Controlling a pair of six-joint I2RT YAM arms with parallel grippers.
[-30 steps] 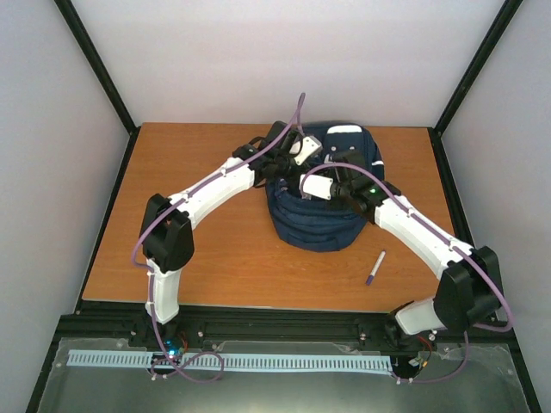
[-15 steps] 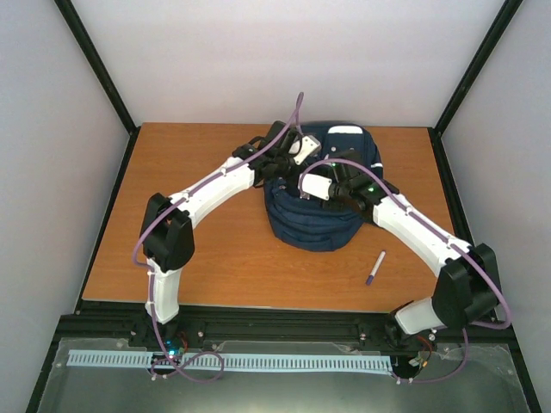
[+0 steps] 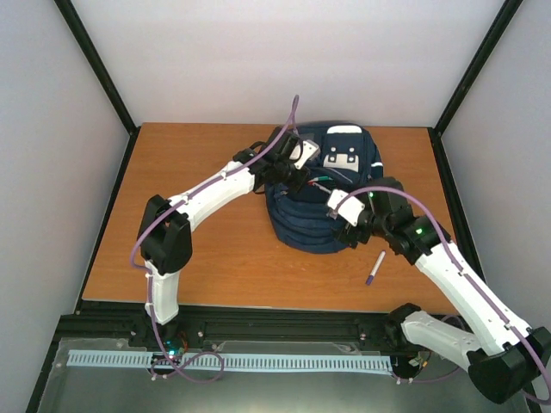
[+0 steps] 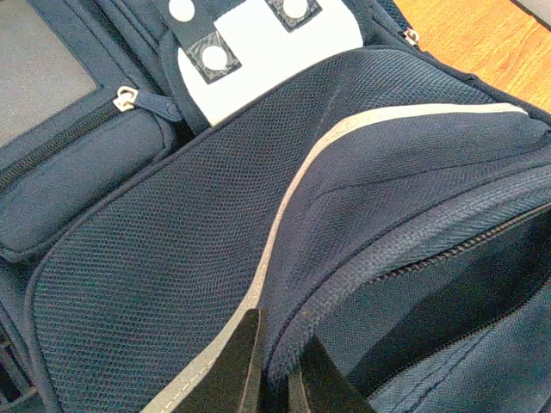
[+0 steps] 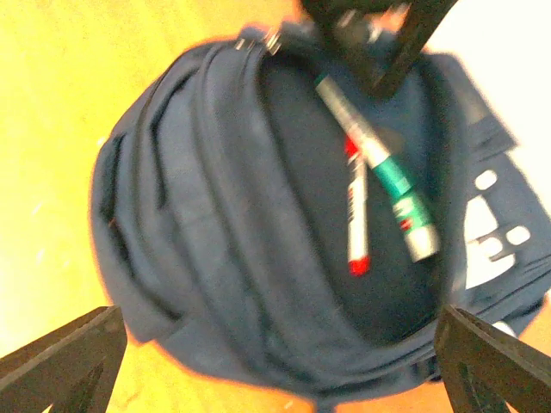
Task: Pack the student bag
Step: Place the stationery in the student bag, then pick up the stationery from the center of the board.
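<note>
Two markers (image 5: 383,168) in student bag (image 5: 215,215); overhead, purple marker (image 3: 375,268).

Before me: table (image 3: 189,249) — orange-brown wood top, dark frame along edges. On it, student bag (image 3: 303,234), right of centre and toward far edge; navy fabric, rounded end facing me, white patches at far end. Near bag's near right side, apart from it, marker (image 3: 375,268) lies flat on bare wood — white barrel, purple end pointing toward me.
</note>
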